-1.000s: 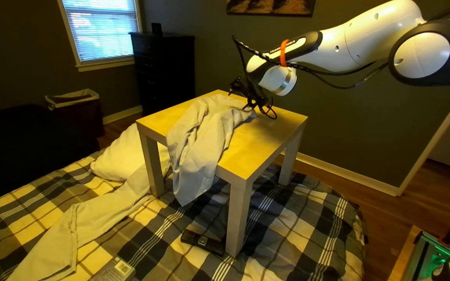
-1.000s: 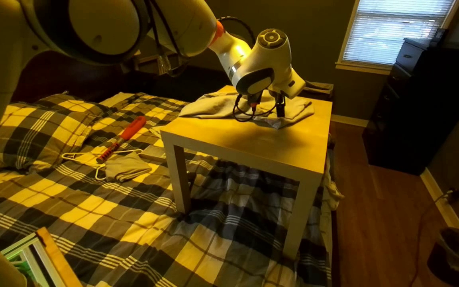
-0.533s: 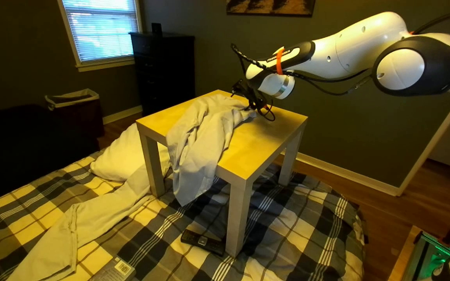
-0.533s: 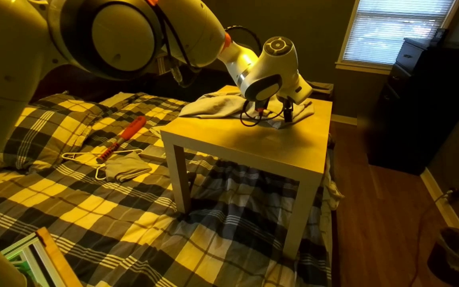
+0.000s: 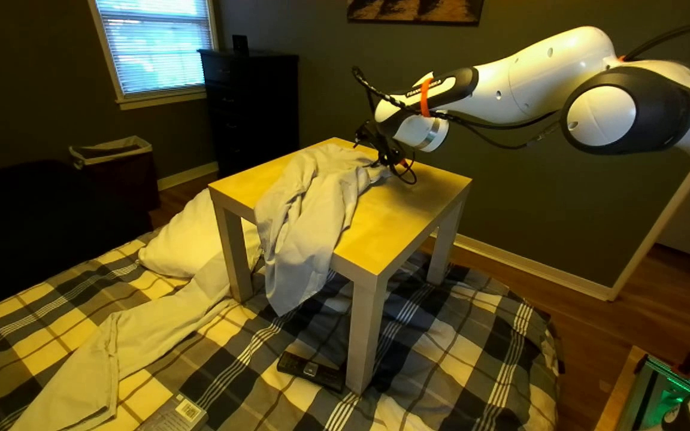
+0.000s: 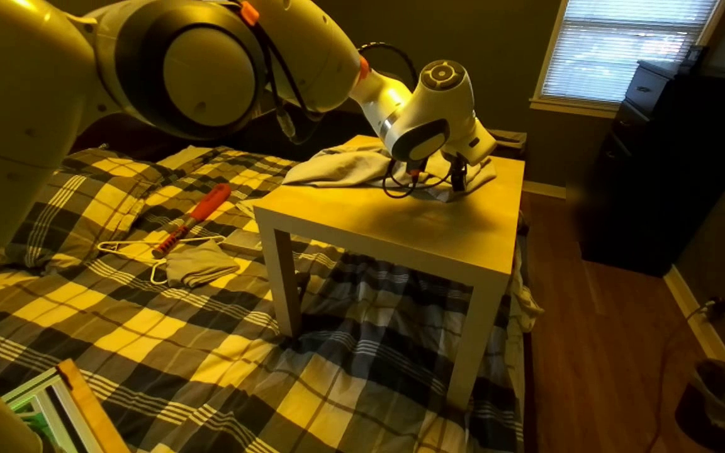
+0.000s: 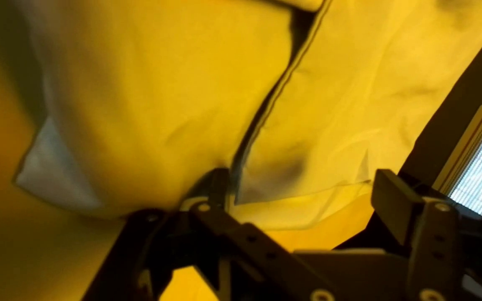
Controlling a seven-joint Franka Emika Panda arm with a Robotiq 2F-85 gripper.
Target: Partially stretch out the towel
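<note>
The pale towel (image 5: pixel 315 197) lies rumpled across the yellow table (image 5: pixel 405 215), with one end hanging over the edge. It also shows in an exterior view (image 6: pixel 343 167) as a low heap along the table's far side. My gripper (image 5: pixel 381 158) is low over the towel's end on the table. In the wrist view the gripper (image 7: pixel 303 182) is open, with towel folds (image 7: pixel 316 138) beyond and between its fingers. The left finger is at a dark fold and seems to touch the cloth. The right finger is beside the towel's edge. The fingertips are partly hidden in both exterior views.
A white pillow (image 5: pixel 183 239) and another pale cloth (image 5: pixel 141 341) lie on the plaid bed beside the table. A black remote (image 5: pixel 311 371) lies by a table leg. A red-handled tool (image 6: pixel 192 220) and a white hanger (image 6: pixel 123 248) lie on the bed.
The arm has come down and forward, bringing my gripper lower to the towel's end, mostly in the first half second. The towel shows no clear movement.
</note>
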